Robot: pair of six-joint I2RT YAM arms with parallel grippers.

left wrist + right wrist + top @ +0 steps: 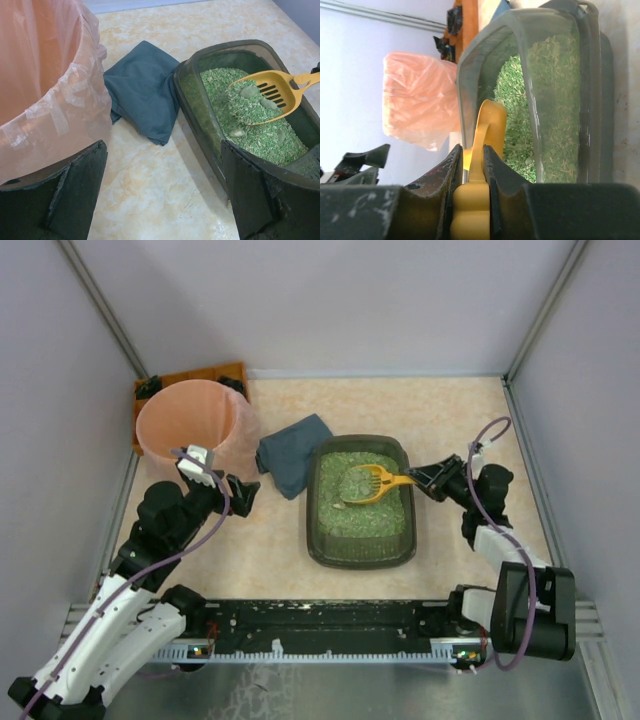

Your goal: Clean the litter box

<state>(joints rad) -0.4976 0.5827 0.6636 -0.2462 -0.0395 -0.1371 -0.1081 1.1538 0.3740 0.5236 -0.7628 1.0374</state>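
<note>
The litter box [316, 540] [192, 107] [470, 65], a dark grey-green tray of green granules, sits mid-table. My right gripper [428, 478] [473, 152] is shut on the handle of a yellow slotted scoop [372, 483] [272, 92] [487, 125]. The scoop's head hangs over the granules near the box's middle and holds a few grey-green clumps [249, 91]. More clumps [236, 133] lie on the granules. My left gripper [236, 495] [165, 187] stands open over bare table between the pink bucket and the box's left wall, with nothing between its fingers.
A round pink bucket [190, 425] [45, 85] [417, 102] lined with a thin bag stands at the far left. Behind it lies an orange-brown tray [228, 373]. A folded dark blue cloth [290, 455] [142, 90] rests between bucket and box. Enclosure walls ring the table.
</note>
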